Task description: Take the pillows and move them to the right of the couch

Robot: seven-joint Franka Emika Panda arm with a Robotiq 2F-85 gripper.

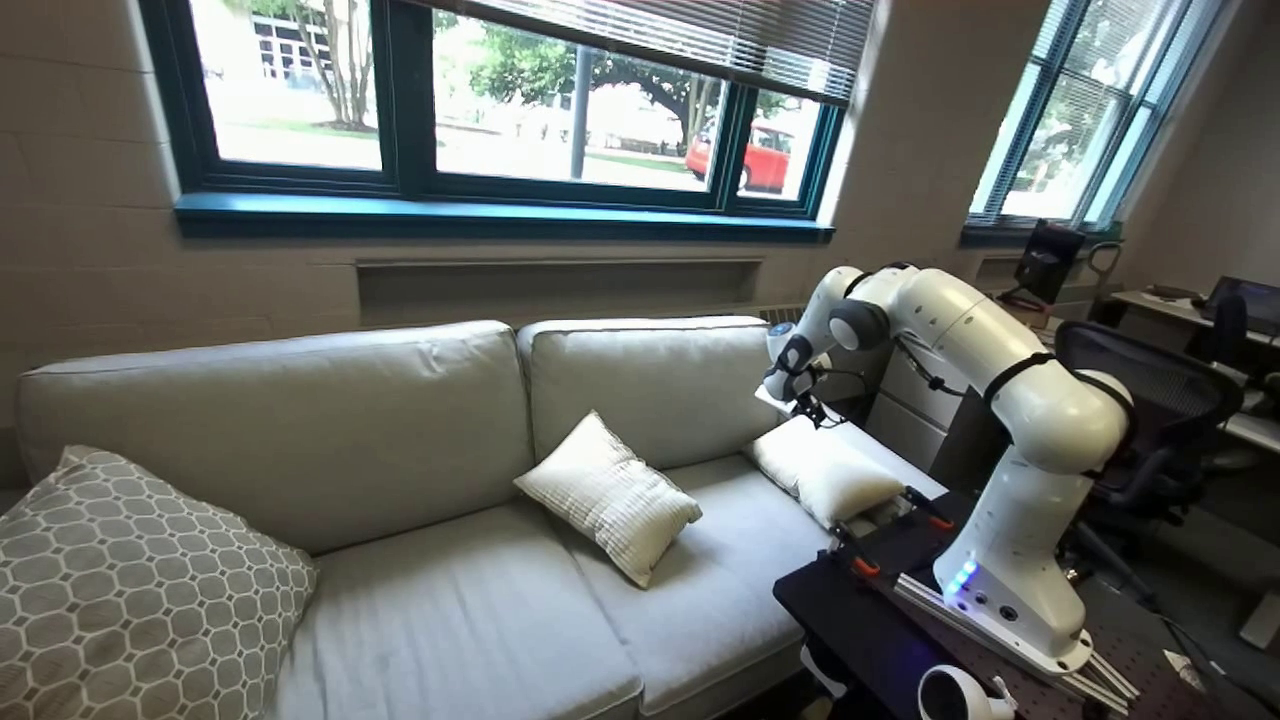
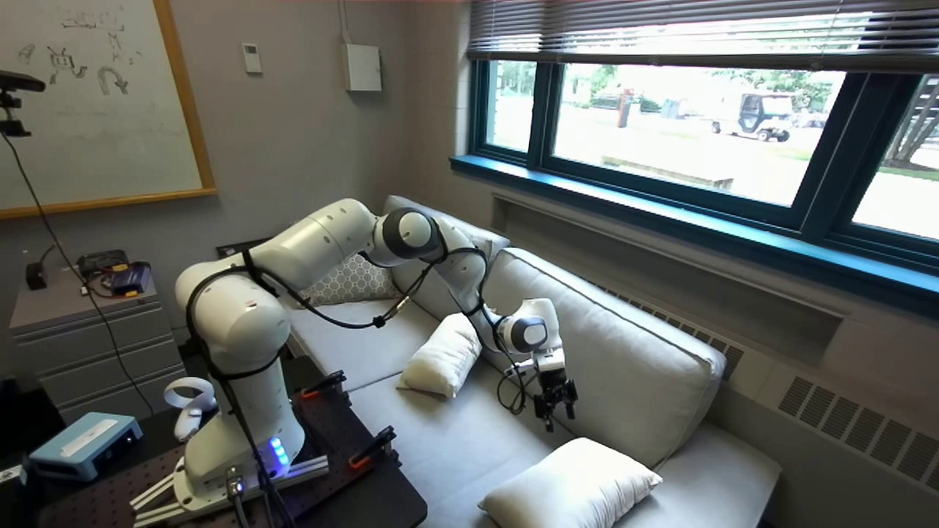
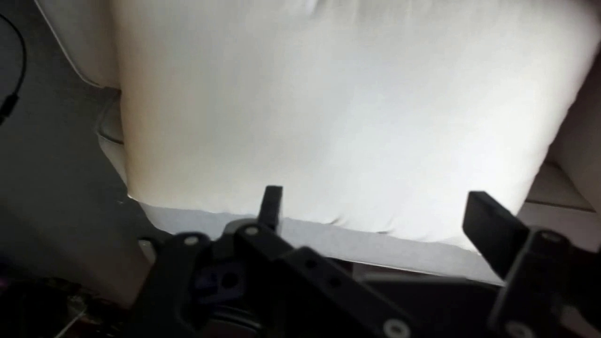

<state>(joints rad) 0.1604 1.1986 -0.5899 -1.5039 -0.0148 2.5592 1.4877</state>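
Pillow (image 1: pixel 828 473) on the couch (image 1: pixel 470 570), right of centre in an exterior view, lies beneath our hand (image 3: pixel 374 193), which stands wide and holds nothing. We judge this placement done; next, we should lift clear and reach for the other pillow (image 1: pixel 612 500), nearer mid-frame.
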